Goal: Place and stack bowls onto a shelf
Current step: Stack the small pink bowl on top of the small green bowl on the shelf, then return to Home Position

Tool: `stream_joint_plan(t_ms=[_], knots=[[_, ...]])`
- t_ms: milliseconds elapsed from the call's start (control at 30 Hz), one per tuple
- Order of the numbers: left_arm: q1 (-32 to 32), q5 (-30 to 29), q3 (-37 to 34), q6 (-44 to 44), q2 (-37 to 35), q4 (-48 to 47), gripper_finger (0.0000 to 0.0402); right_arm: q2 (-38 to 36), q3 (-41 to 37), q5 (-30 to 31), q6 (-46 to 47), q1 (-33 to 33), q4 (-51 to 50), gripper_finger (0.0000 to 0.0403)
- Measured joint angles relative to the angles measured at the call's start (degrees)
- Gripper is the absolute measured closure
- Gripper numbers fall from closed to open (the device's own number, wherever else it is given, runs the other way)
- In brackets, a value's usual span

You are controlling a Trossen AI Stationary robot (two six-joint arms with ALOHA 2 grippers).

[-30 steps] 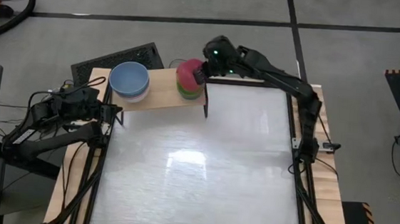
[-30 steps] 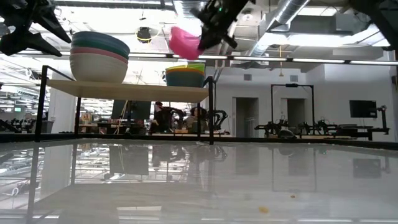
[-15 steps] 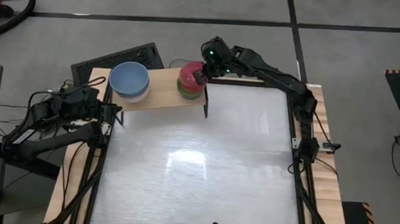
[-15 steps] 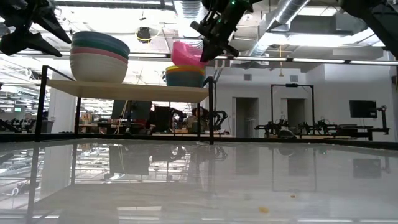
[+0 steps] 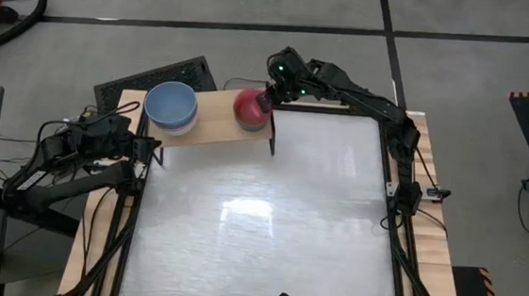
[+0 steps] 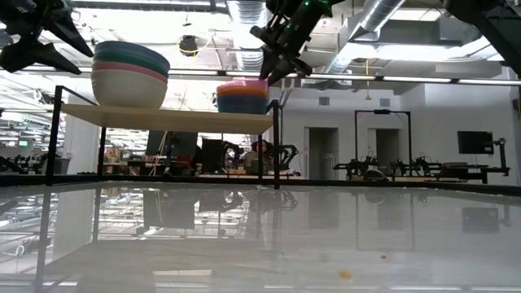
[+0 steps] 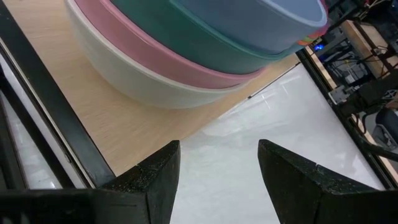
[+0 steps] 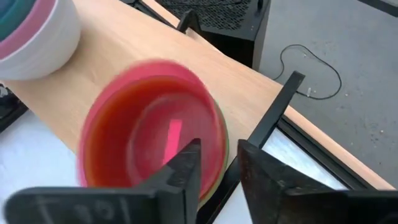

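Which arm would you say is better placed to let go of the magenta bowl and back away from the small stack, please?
The right. The right gripper sits at the rim of the magenta bowl, nested on the small stack on the shelf. The left gripper waits open off the shelf's other end, beside the large bowls.

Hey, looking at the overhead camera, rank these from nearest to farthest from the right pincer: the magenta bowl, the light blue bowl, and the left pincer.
1. Magenta bowl, directly beside the right pincer, at the shelf's right end.
2. Light blue bowl, at the shelf's left end.
3. Left pincer, farthest, beyond the shelf's left end.
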Motion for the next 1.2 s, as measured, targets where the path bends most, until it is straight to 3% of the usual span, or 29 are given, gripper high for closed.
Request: stream_joint_plan(t_ms=[233,400,567,800,933,1000,1133,1200], knots=[[0.02,-0.02,0.00,-0.04,0.00,0.00,0.0198,-0.91,0.00,0.00,-0.29,-0.46,3.98,0.0239],[0.02,-0.02,0.00,-1.61,0.00,0.69,0.0198,-4.68,0.00,-1.84,-1.04,-0.03,10.16,0.0242],[0.00,1.19,0.00,-3.59,0.00,7.34,0.0198,-11.70,-0.02,-5.91,-6.25,1.92,13.21,0.0246],[0.01,4.63,0.02,-2.32,0.00,11.53,0.0198,-24.80,0.00,-5.88,-13.63,5.89,2.88,0.0246],[0.00,4.99,0.07,-9.15,-0.13,13.63,0.0198,-32.35,0.00,-4.90,-12.86,9.01,-6.00,0.0246],[0.00,8.36,0.07,-5.00,-0.13,20.85,0.0198,-35.78,0.00,-4.29,-13.53,10.94,-10.14,0.0246],[-0.10,25.92,0.28,9.47,-0.20,39.49,0.0198,-43.37,-4.81,-1.33,-11.52,16.43,-12.20,0.0246],[-0.07,28.16,0.38,11.48,-1.03,43.02,0.0198,-47.99,-10.11,2.76,-8.92,19.56,-10.65,0.0246]])
